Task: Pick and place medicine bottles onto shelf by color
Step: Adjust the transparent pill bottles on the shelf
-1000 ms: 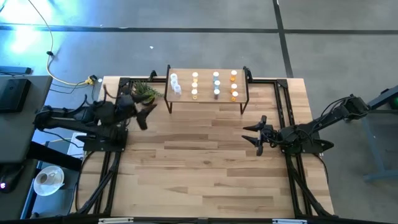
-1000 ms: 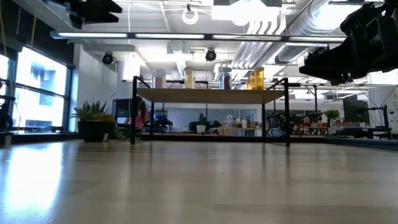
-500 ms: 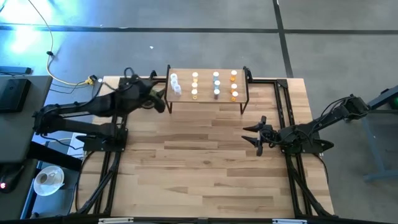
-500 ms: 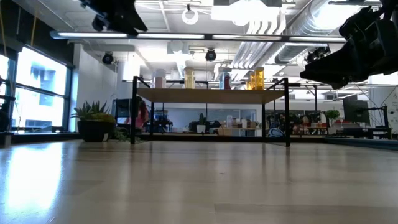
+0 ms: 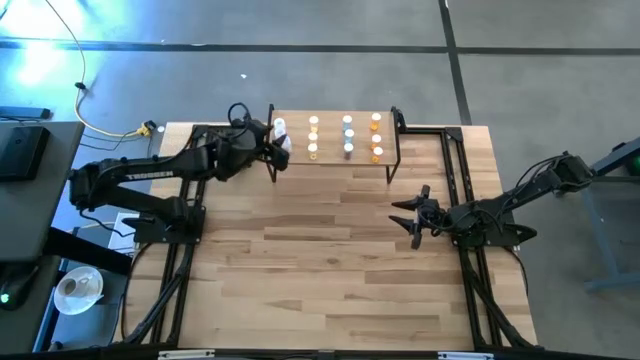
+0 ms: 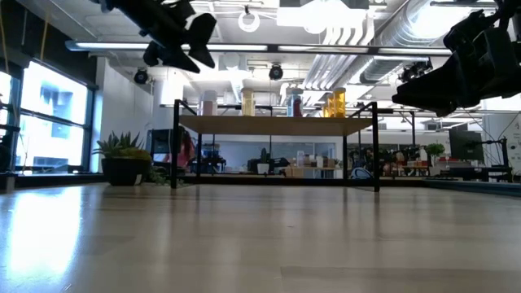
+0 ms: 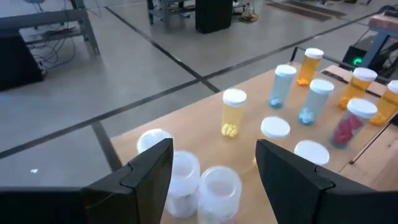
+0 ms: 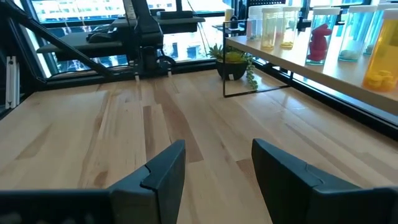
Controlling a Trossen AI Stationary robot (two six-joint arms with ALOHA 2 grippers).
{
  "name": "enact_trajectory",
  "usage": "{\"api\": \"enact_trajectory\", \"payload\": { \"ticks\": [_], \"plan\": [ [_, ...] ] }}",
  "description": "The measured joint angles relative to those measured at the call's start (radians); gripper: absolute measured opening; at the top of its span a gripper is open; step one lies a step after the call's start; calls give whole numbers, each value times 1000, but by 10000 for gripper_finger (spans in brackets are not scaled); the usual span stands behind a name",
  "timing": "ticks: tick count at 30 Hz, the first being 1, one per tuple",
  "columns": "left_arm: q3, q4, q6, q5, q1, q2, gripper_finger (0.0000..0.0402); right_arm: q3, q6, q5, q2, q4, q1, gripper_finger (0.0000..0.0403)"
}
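The shelf (image 5: 330,158) stands at the table's far edge, with the medicine bottles upright on its top in rows: clear (image 5: 283,134), yellow (image 5: 313,135), blue (image 5: 347,135), orange (image 5: 376,136). My left gripper (image 5: 276,141) is open and empty, raised over the shelf's left end. In the left wrist view (image 7: 214,165) its fingers stand apart above three clear bottles (image 7: 214,185), with a yellow bottle (image 7: 233,113) and blue bottles (image 7: 281,87) beyond. My right gripper (image 5: 413,215) is open and empty above the table, to the near right of the shelf.
A small potted plant (image 6: 122,159) stands on the table just left of the shelf, partly under my left arm in the high view. Black frame rails (image 5: 455,165) run along the table's left and right sides. Bare tabletop (image 5: 320,260) lies in front of the shelf.
My left gripper has swung from beside the plant toward the far edge and the right, ending above the shelf's left end over the clear bottles. The bottles have stayed in place.
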Motion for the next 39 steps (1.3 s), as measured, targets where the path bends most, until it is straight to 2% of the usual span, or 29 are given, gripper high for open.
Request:
{"api": "enact_trajectory", "payload": {
  "ticks": [8, 14, 21, 29, 39],
  "plan": [
    [210, -228, 23, -23, 3, 134, 206, 0, 0, 0, 0, 0, 0, 177],
    [341, -426, -35, -17, 9, 239, 189, 0, 3, 0, 0, 0, 0, 177],
    [361, -440, -57, 40, 5, 292, 184, 0, 4, 0, 0, 0, 0, 177],
    [361, -439, -71, 86, 5, 294, 184, 0, 4, 0, 0, 0, 0, 177],
    [361, -451, -71, 44, 6, 294, 184, 0, 11, 0, 0, 0, 0, 177]
  ]
}}
